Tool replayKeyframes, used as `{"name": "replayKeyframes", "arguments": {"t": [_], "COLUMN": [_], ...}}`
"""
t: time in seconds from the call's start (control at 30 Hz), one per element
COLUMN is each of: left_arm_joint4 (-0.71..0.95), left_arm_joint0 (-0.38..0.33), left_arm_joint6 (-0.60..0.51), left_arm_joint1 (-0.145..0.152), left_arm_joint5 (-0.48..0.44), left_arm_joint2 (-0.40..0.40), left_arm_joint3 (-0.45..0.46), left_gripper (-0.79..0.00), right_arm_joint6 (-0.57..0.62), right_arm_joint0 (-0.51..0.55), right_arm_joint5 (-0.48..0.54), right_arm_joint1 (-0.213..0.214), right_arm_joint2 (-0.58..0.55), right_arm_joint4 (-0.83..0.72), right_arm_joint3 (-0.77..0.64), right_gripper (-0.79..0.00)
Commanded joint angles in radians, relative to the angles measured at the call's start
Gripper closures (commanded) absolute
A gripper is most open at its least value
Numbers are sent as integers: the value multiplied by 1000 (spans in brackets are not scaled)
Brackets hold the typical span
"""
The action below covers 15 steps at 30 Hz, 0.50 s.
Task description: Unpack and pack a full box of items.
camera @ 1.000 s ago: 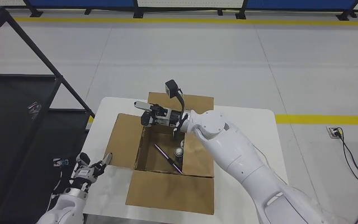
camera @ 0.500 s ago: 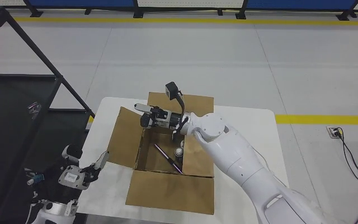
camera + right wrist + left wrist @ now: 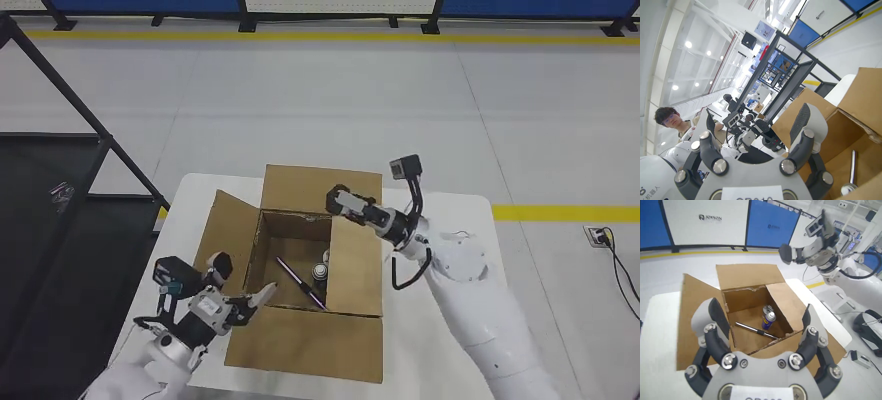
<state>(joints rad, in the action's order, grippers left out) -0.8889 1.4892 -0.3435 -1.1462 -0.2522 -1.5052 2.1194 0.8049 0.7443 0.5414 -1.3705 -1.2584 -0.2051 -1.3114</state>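
Pale grey floor point(image 3: 400, 100), yellow lines point(image 3: 565, 213) — blue and white panels point(image 3: 770, 228) behind, black frame point(image 3: 60, 82) nearby.

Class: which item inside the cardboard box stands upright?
The blue spray can, white cap up; the metal rod beside it lies flat.

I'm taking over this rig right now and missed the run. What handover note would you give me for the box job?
Left gripper: open, empty, over the near-left corner of the box.
Right gripper: open, empty, above the box's far edge.
Box: on the table, flaps open.
Inside: spray can upright, metal rod lying flat beside it, silvery item behind the can.
Done: flaps opened.
Left: lift these out, then repack and close.
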Motion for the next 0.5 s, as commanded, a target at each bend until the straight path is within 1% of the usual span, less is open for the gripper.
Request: {"name": "replayKeyframes", "arguments": {"t": [0.0,0.07,0.13,0.2,0.23,0.27,0.47], "left_arm_joint4": [-12,17,77,152,177,177,177], "left_arm_joint0": [-68,-140,-203,-261,-279,-279,-279], "left_arm_joint6": [-33,-80,-134,-188,-212,-212,-212], "left_arm_joint1": [-5,-11,-19,-26,-28,-28,-28], "left_arm_joint5": [10,36,42,55,47,47,47], "left_arm_joint2": [68,121,175,212,223,223,223], "left_arm_joint3": [-59,-124,-184,-240,-254,-254,-254], "left_gripper": [-785,-785,-785,-785,-785,-785,-785], "right_arm_joint6": [-4,-16,-28,-38,-39,-45,-45], "right_arm_joint0": [109,197,271,335,363,379,379], "right_arm_joint5": [-21,-38,-49,-55,-61,-74,-74], "right_arm_joint1": [20,36,48,57,60,62,62], "right_arm_joint2": [-93,-167,-231,-283,-301,-313,-313], "right_arm_joint4": [24,35,40,30,18,6,6], "right_arm_joint3": [-121,-200,-257,-301,-317,-323,-323], "right_gripper": [-785,-785,-785,-785,-785,-785,-785]}}
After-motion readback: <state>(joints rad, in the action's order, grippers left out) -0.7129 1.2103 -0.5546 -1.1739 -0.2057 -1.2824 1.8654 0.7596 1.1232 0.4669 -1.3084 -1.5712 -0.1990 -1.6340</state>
